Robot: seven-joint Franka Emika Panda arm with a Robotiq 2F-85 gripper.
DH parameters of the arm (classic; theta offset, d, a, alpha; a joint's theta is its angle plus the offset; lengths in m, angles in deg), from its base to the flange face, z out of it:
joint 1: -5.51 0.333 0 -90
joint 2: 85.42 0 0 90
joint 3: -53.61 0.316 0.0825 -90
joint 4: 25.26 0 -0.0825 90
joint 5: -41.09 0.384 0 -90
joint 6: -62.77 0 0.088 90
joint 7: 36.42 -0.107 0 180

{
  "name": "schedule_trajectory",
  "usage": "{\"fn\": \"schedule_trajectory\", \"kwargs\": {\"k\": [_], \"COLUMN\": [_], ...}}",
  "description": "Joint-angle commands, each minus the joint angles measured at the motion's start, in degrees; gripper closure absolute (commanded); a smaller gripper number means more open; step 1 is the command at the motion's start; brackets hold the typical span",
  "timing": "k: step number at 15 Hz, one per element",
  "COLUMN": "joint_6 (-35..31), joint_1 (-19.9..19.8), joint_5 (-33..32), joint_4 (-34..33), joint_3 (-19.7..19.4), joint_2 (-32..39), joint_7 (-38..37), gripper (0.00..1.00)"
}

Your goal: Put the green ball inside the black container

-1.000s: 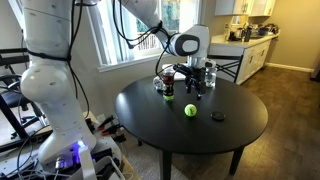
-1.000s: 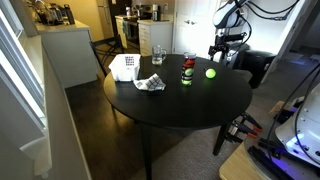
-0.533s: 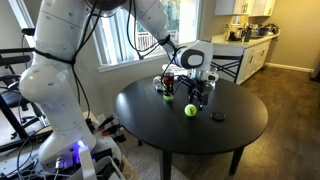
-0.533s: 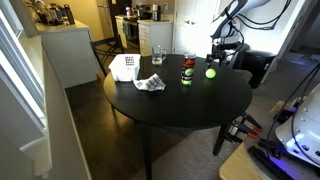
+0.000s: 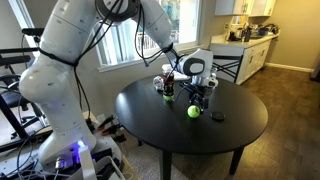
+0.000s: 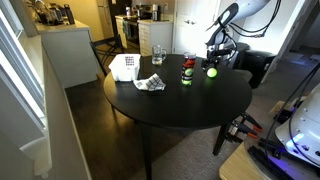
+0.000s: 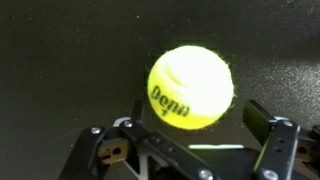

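The green ball [image 5: 193,111] is a lime tennis ball resting on the round black table [image 5: 240,135]. It also shows in an exterior view [image 6: 211,72] and fills the middle of the wrist view [image 7: 190,87]. My gripper [image 5: 197,98] hangs just above it, also seen in an exterior view [image 6: 213,62]. It is open, with its fingers [image 7: 197,125] on either side of the ball and not touching it. The flat black disc near the ball looks like the black container.
A dark can with red [image 6: 187,70] stands close beside the ball. A clear glass [image 6: 157,55], a white box [image 6: 124,67] and a crumpled cloth [image 6: 150,83] sit further along the table. A flat black disc [image 5: 218,116] lies near the ball.
My gripper has come down from well above the table to just over the ball. The ball has moved slightly.
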Motion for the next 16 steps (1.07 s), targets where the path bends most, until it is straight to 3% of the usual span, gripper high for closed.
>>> {"fn": "schedule_trajectory", "kwargs": {"k": [1,16], "joint_6": [-1.5,3.0], "joint_1": [-0.8,-0.7], "joint_5": [1.1,0.4], "joint_4": [0.8,2.2], "joint_3": [1.3,1.9], "joint_2": [-0.6,-2.9], "joint_7": [1.4,2.4], "gripper": [0.0,0.0]}}
